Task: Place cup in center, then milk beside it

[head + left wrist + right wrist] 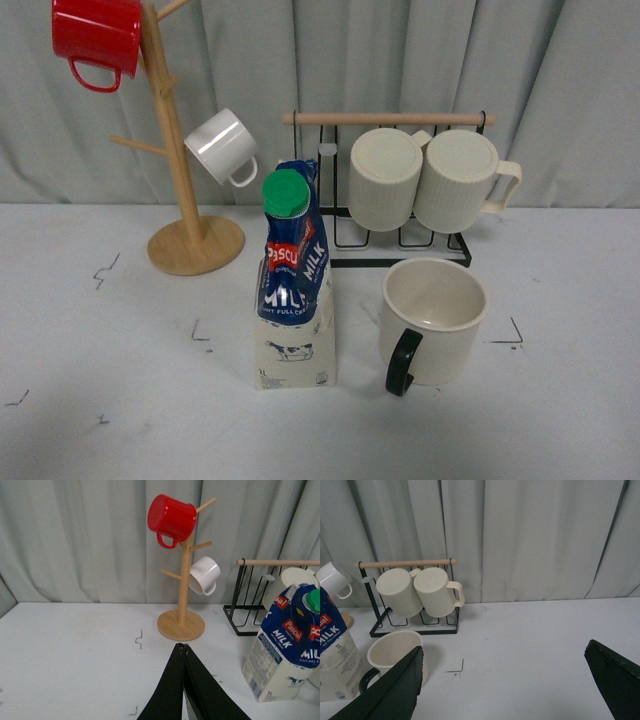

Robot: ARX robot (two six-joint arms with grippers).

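Observation:
The cup [433,318], a large cream mug with a dark loop handle facing front, stands upright on the table; it also shows in the right wrist view [395,650]. The milk [293,280], a carton with blue top and green cap, stands upright just left of the cup, apart from it; it also shows in the left wrist view [287,642] and the right wrist view [335,655]. My left gripper [184,648] is shut and empty, above the table left of the carton. My right gripper [504,680] is open and empty, to the right of the cup. Neither arm shows in the front view.
A wooden mug tree [180,180] at back left holds a red mug [97,38] and a small white mug [224,146]. A black wire rack [400,240] with a wooden bar holds two ribbed cream mugs [425,178] behind the cup. Small black corner marks lie on the white table [120,400].

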